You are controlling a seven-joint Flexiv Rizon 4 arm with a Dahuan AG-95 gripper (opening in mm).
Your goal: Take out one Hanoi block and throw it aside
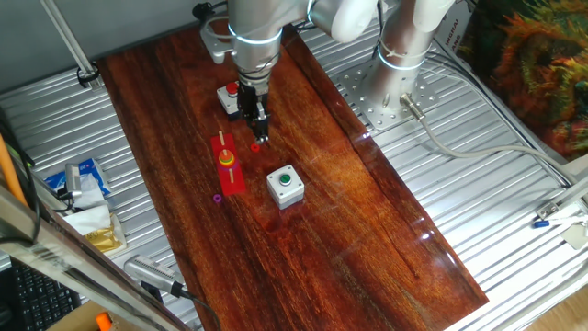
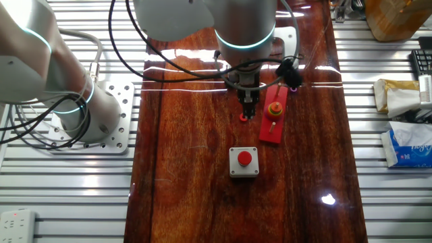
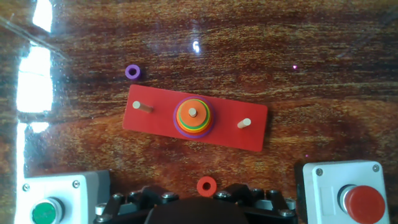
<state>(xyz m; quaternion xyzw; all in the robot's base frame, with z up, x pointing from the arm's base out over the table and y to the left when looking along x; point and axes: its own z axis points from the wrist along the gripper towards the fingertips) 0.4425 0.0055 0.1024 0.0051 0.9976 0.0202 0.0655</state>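
The Hanoi block point(image 3: 206, 185), a tiny red ring, sits just off the near long edge of the red peg base point(image 3: 149, 119), apart from it. It also shows in one fixed view point(image 1: 254, 147) and in the other fixed view point(image 2: 243, 117). My gripper point(image 1: 261, 136) points straight down with its tips well above the ring point(image 2: 248, 109). The fingertips are hidden in the hand view, but they do not hold the ring; it rests on the table. The middle peg carries a stack of coloured rings point(image 3: 193, 117).
A tiny purple ring point(image 3: 132, 71) lies beyond the base. A grey box with a green button point(image 3: 46, 210) and one with a red button point(image 3: 362, 200) flank the gripper. The dark wood board point(image 1: 349, 211) sits on ribbed metal; clutter lies at the sides.
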